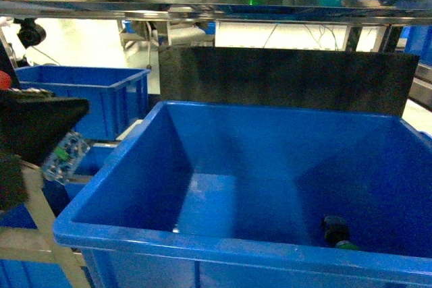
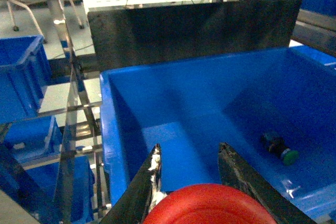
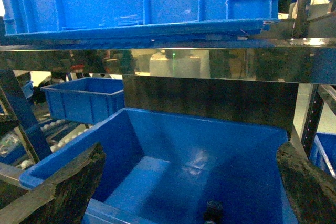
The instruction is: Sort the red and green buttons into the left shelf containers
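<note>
Your green button (image 2: pixel 280 149) lies on its side in the blue bin (image 2: pixel 113 129), dark body up-left, green cap down-right. Your left gripper (image 2: pixel 189 169) clasps the red button (image 2: pixel 210 205); your right gripper (image 3: pixel 191 182) hangs spread wide.

I see the green button (image 2: pixel 280 148), dark-bodied with a green cap, lying on its side on the floor of the big blue bin (image 2: pixel 113 129), near the bin's right wall and toward its front edge; from the head camera it shows at (image 1: pixel 335 231). The red button (image 2: pixel 210 205) shows me only its wide round red cap, at the bottom of my left wrist view, above the bin's near rim. The bin itself is deep, with smooth sloped walls and a thick rolled rim (image 1: pixel 202 241).
</note>
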`<state>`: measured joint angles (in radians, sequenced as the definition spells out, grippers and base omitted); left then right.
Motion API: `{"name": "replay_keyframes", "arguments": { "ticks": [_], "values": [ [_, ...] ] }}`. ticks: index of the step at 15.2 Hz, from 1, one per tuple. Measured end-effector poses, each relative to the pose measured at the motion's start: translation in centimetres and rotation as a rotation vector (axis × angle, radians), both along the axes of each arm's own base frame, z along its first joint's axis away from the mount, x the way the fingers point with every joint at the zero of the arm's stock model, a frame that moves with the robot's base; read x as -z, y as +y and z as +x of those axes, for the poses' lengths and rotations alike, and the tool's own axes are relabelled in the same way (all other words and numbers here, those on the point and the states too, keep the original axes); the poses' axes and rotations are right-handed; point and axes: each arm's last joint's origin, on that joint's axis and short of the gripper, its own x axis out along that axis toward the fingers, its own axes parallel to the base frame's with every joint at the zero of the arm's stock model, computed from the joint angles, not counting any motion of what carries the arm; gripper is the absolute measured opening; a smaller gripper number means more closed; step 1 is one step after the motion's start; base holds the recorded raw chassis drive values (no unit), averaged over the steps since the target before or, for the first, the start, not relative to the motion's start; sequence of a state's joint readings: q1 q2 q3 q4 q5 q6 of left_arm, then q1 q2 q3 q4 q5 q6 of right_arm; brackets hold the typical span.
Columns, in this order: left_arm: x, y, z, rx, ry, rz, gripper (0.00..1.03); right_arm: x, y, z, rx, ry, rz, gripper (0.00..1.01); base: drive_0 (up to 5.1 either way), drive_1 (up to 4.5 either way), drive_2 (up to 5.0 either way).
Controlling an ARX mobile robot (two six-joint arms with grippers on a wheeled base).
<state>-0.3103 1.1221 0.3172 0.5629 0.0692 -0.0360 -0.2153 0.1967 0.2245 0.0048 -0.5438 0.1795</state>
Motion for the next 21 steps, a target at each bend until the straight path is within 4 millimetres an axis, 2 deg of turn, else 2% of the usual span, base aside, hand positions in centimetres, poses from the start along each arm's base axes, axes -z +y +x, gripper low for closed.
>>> {"name": "replay_keyframes", "arguments": {
  "ticks": [5,13,18,20,21],
  "values": [
    [2.4,-1.9,1.1,0.026,0.043,0.047,0.28,0.0,0.0,0.0,0.0,0.0,0.0,0.98,0.0,0.0,0.0],
    [6.3,-5.3,6.9,-0.02,0.105,0.033,0.28,0.0,0.0,0.0,0.0,0.0,0.001,0.98,0.0,0.0,0.0],
    [8.6,-5.2,9.4,-0.117,0.154,0.005,0.28,0.0,0.0,0.0,0.0,0.0,0.001,0.98,0.0,0.0,0.0],
    [8.7,-5.2,9.9,-0.129,0.157,-0.014,0.28,0.0,0.0,0.0,0.0,0.0,0.001,0.98,0.0,0.0,0.0],
    [8.4,-5.4,10.1,-0.118,0.15,-0.036,0.36,0.0,0.0,0.0,0.0,0.001,0.002,0.98,0.0,0.0,0.0]
  ]
}}
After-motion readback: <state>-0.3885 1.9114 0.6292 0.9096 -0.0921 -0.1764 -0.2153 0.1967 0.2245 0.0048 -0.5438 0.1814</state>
